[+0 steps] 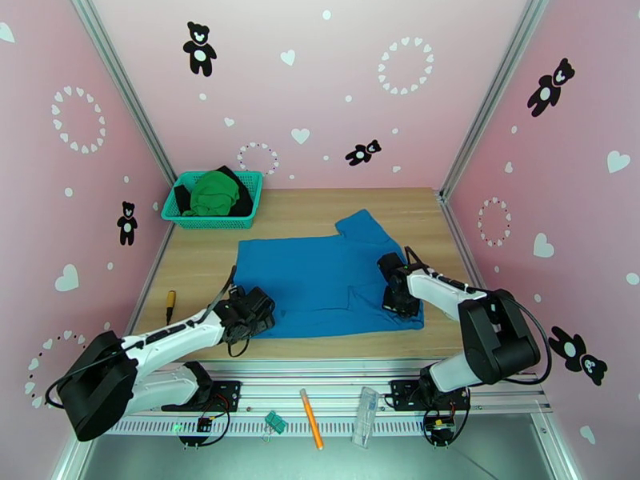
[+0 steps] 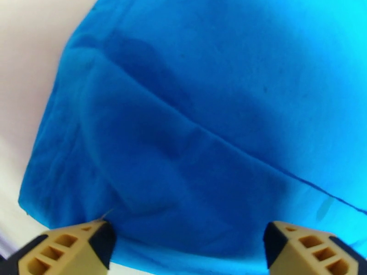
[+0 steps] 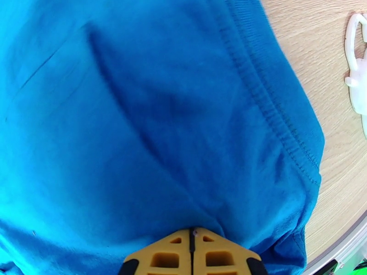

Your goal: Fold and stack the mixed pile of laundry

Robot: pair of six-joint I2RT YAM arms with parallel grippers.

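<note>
The medium-blue shirt lies spread flat across the middle of the wooden table. My left gripper sits at its near-left corner, jaws wide open, and in the left wrist view the blue cloth lies just beyond the left gripper. My right gripper rests on the shirt's near-right part. In the right wrist view the right gripper is shut, and a crease of the shirt runs into its tips. The bright green garment and the black garment lie bunched in the basket.
The teal mesh basket stands at the back left of the table. A small yellow-and-black tool lies near the left edge. An orange pen and a clear plastic piece rest on the front rail. Pink walls close three sides.
</note>
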